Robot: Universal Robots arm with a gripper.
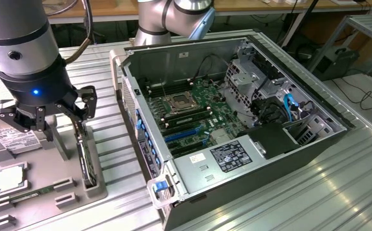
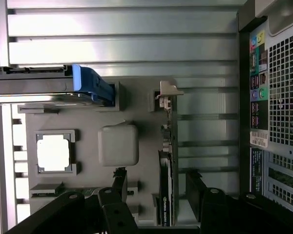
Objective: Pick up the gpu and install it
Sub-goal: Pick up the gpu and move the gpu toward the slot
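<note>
Ribbed metal tabletop (image 1: 314, 192) runs under everything, so start at the exterior view's left. That's where you have the grey tray (image 1: 44, 214), with the hard drive (image 1: 12, 139) standing upright on it.

Your hand (image 2: 158, 191) hangs right over that tray, jaws spread wide and clamped on nothing.

Now the one that matters: the gpu (image 2: 166, 170) stands on its thin edge in the tray's slotted holders, on the side nearest the case. In the wrist view it sits directly between your fingers (image 2: 121, 184). One finger stands on each flat face, with a gap showing on both sides, so I'd call it straddled, not touched. Its long axis runs straight along the slot between the fingers, so they would close across the card's thin width. The pale bracket (image 2: 168, 92) caps the end farther from the fingers. As I read it, the card is under the hand rather than off to either side.

On the exterior view's right, the case (image 1: 250, 159) lies open on its side, well apart from the tray. Its motherboard (image 1: 192, 115) faces up.
</note>
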